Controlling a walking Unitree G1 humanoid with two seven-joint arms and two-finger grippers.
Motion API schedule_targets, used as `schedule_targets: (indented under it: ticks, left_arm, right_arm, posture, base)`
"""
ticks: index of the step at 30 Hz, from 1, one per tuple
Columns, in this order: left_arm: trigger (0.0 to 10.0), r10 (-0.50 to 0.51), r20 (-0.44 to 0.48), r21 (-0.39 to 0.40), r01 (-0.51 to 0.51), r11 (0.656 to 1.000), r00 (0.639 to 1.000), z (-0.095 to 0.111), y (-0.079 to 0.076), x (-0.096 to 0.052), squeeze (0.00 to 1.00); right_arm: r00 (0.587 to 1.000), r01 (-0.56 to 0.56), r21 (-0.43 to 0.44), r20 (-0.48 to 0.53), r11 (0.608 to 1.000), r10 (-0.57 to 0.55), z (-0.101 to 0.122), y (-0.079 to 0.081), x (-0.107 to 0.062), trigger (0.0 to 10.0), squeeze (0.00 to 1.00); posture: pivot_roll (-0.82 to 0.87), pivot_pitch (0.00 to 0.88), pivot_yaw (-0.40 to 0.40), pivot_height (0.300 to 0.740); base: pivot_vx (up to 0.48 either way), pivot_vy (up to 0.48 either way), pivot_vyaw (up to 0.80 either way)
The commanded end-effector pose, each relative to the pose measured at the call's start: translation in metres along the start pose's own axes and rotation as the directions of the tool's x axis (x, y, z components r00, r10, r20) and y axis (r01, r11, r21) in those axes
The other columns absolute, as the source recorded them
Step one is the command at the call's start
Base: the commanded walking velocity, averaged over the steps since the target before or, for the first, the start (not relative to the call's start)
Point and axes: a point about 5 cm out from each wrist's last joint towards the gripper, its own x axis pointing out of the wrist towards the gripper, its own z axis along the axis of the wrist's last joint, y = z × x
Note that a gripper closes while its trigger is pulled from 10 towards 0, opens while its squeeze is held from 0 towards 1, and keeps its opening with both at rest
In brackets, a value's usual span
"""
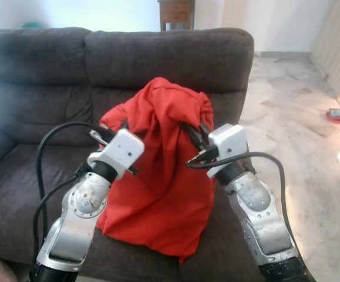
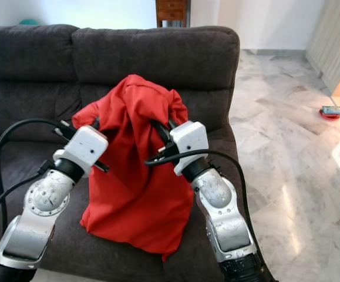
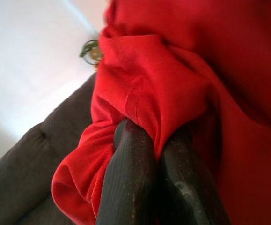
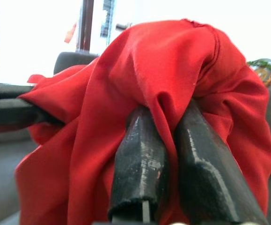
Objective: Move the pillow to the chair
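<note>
A limp red fabric pillow (image 1: 161,176) is held upright on a dark grey upholstered sofa (image 1: 34,76), pinched between the closed left gripper (image 3: 156,150) and closed right gripper (image 4: 170,122).

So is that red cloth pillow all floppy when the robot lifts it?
Probably floppy: the red cloth pillow sags in folds between the left hand and right hand. Likely light, since pinched fabric alone holds it.

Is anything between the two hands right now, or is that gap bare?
Not bare: the red pillow hangs between the left hand and right hand, each shut on a bunch of its fabric, seen in the eye views, above the sofa.
</note>
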Motion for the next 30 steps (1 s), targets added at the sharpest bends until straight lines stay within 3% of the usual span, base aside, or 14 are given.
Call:
schedule_targets:
  ticks: [1,6,19,20,21,22,23,30]
  left_arm:
    - [10.0,-0.121,0.015,0.011,0.12,0.993,0.993,0.004,-0.018,0.002,0.0]
    - [10.0,-0.153,-0.014,0.017,0.154,0.988,0.988,-0.001,-0.022,0.0,0.0]
    - [10.0,-0.128,-0.037,0.034,0.129,0.991,0.991,-0.005,-0.017,-0.002,0.0]
    - [10.0,-0.129,-0.035,0.035,0.13,0.991,0.991,-0.004,-0.018,-0.002,0.75]
    - [10.0,-0.129,-0.033,0.035,0.13,0.991,0.991,-0.004,-0.018,-0.002,1.0]
    - [10.0,-0.129,-0.031,0.031,0.129,0.991,0.991,-0.004,-0.018,-0.002,1.0]
    - [10.0,-0.128,-0.03,0.03,0.129,0.991,0.991,-0.004,-0.018,-0.002,1.0]
    - [10.0,-0.131,-0.023,0.018,0.132,0.991,0.991,-0.003,-0.019,-0.001,1.0]
  right_arm:
    - [0.994,-0.103,-0.048,0.027,0.993,0.105,0.01,0.017,0.005,10.0,0.0]
    - [0.985,-0.171,-0.079,0.001,0.982,0.172,0.007,0.025,0.003,10.0,0.0]
    - [0.98,-0.201,-0.067,-0.012,0.977,0.201,0.006,0.027,0.001,10.0,0.0]
    - [0.98,-0.201,-0.066,-0.013,0.977,0.2,0.006,0.027,0.001,10.0,0.01]
    - [0.98,-0.201,-0.067,-0.013,0.977,0.2,0.006,0.027,0.001,10.0,0.19]
    - [0.98,-0.199,-0.067,-0.013,0.978,0.199,0.006,0.027,0.001,10.0,0.72]
    - [0.981,-0.195,-0.062,-0.01,0.979,0.195,0.006,0.026,0.002,10.0,1.0]
    - [0.985,-0.172,-0.063,0.004,0.983,0.172,0.008,0.023,0.002,10.0,1.0]
  posture:
    - [0.01,0.031,0.036,0.74]
    - [0.01,0.031,0.036,0.74]
    - [0.01,0.027,0.032,0.74]
    - [0.01,0.027,0.032,0.74]
    - [0.01,0.027,0.032,0.74]
    - [0.01,0.027,0.032,0.74]
    - [0.01,0.027,0.032,0.74]
    - [0.01,0.031,0.028,0.74]
  base:
    - [0.0,0.0,0.0]
    - [0.0,0.0,0.0]
    - [0.0,0.0,0.0]
    - [0.0,0.0,0.0]
    - [0.0,0.0,0.0]
    - [0.0,0.0,0.0]
    - [0.0,0.0,0.0]
    - [0.0,0.0,0.0]
